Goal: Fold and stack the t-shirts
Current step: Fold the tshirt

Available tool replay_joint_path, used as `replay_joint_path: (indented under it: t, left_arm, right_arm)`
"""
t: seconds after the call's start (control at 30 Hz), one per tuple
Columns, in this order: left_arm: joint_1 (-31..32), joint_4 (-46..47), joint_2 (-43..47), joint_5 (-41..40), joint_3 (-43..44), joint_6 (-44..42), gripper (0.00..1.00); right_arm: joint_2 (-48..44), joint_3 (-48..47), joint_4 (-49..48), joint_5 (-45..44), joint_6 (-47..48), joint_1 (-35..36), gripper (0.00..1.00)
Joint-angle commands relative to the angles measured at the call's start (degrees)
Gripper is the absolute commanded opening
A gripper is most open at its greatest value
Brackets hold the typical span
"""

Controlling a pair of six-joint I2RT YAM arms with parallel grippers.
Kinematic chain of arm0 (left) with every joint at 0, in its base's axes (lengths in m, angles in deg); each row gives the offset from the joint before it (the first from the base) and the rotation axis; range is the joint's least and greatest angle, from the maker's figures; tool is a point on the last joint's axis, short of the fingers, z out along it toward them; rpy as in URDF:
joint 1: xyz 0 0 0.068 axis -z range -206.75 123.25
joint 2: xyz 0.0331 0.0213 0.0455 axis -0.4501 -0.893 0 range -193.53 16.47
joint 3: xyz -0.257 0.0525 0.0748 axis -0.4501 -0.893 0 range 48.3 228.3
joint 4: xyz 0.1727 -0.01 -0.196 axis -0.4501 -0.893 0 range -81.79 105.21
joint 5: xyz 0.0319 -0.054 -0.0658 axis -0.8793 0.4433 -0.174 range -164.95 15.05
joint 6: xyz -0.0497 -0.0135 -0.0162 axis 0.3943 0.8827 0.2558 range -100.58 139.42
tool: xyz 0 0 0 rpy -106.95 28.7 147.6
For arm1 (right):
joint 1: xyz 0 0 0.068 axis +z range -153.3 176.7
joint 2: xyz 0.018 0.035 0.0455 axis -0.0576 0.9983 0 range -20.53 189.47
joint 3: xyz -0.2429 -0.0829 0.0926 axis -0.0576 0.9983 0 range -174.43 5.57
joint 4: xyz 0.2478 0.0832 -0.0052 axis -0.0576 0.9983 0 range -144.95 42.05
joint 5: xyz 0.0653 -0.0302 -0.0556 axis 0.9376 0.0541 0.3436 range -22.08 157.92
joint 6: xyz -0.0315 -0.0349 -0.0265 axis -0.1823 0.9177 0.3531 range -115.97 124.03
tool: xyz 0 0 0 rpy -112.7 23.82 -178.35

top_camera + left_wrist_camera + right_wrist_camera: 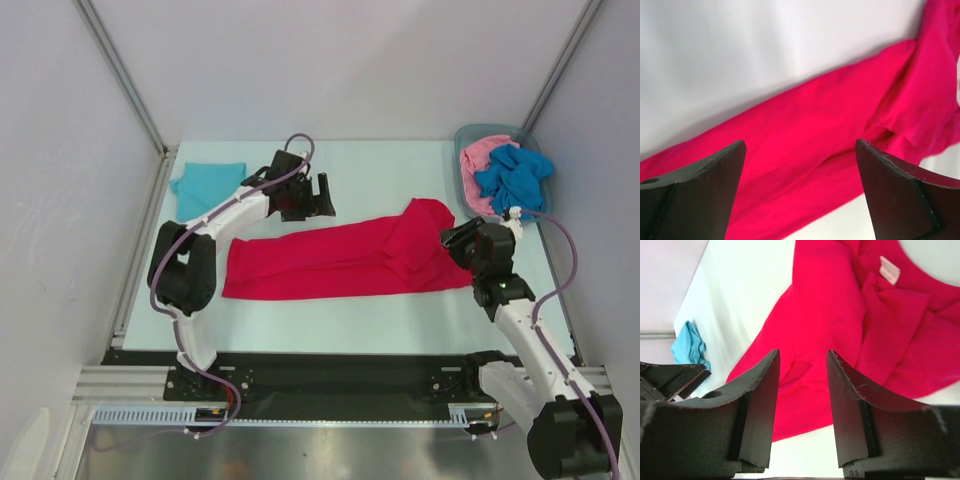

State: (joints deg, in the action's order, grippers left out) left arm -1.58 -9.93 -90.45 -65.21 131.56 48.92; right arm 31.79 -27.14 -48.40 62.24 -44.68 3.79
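Far left you've got the teal t-shirt [207, 187] lying folded on the table [380, 170], so one looks done. Left tool [322, 195] is spread wide and empty over the red t-shirt [340, 260], a long strip mid-table, roughly half folded. Right tool [803, 360] is parted at its collar end, gripping nothing. Pink t-shirt [478, 158] and blue t-shirt [515, 175] are bunched in the bin [468, 133], unfolded; you can't see if more lie underneath

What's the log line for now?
red t-shirt: long strip | left gripper: open, empty, near far edge | right gripper: open, empty, at collar end | teal t-shirt: far-left | pink t-shirt, blue t-shirt: in bin
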Motion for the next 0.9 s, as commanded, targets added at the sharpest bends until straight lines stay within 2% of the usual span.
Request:
replay_joint_path:
  t: [0.0, 0.17, 0.3, 0.37, 0.43, 0.47, 0.53, 0.63, 0.73, 0.87]
  left_arm:
    - [0.84, -3.16, -3.02, 4.31, 5.14, -4.27, 0.96]
    - [3.83, -3.68, -8.65, 8.18, 11.21, -7.08, 0.97]
    - [6.38, -4.55, -15.15, 15.38, 20.69, -9.63, 0.97]
    - [7.61, -6.92, -18.67, 16.01, 25.61, -10.59, 0.97]
    - [8.23, -7.99, -18.69, 14.97, 25.29, -10.16, 0.97]
    - [8.23, -7.55, -17.12, 14.79, 22.50, -9.81, 0.97]
    - [8.06, -3.52, -15.35, 15.13, 19.06, -9.54, 0.98]
    - [8.14, -2.45, -15.95, 18.11, 18.68, -10.16, 0.98]
    - [8.32, -2.36, -19.29, 21.46, 22.46, -9.46, 0.98]
    - [9.11, -2.45, -24.65, 24.62, 32.19, -9.54, 0.98]
  right_arm:
    - [-3.53, 0.80, 5.49, -4.78, -0.77, 0.11, 0.47]
    - [-4.59, 1.50, 9.09, -6.63, -1.91, 0.20, 0.47]
    - [-4.59, 4.31, 8.75, -6.81, -4.28, 0.12, 0.48]
    - [-4.15, 5.28, 9.01, -6.02, -5.16, -0.15, 0.48]
    - [-4.67, 6.78, 9.45, -5.05, -6.22, -0.67, 0.48]
    - [-4.85, 7.22, 9.62, -4.44, -6.66, -1.11, 0.48]
    - [-5.29, 8.36, 10.93, -2.69, -8.58, -3.56, 0.48]
    - [-5.99, 9.33, 14.61, -0.48, -11.66, -4.72, 0.48]
    - [-8.54, 9.42, 18.22, -1.18, -14.57, -3.23, 0.47]
    - [-14.33, 8.37, 22.98, -6.27, -15.54, -2.43, 0.48]
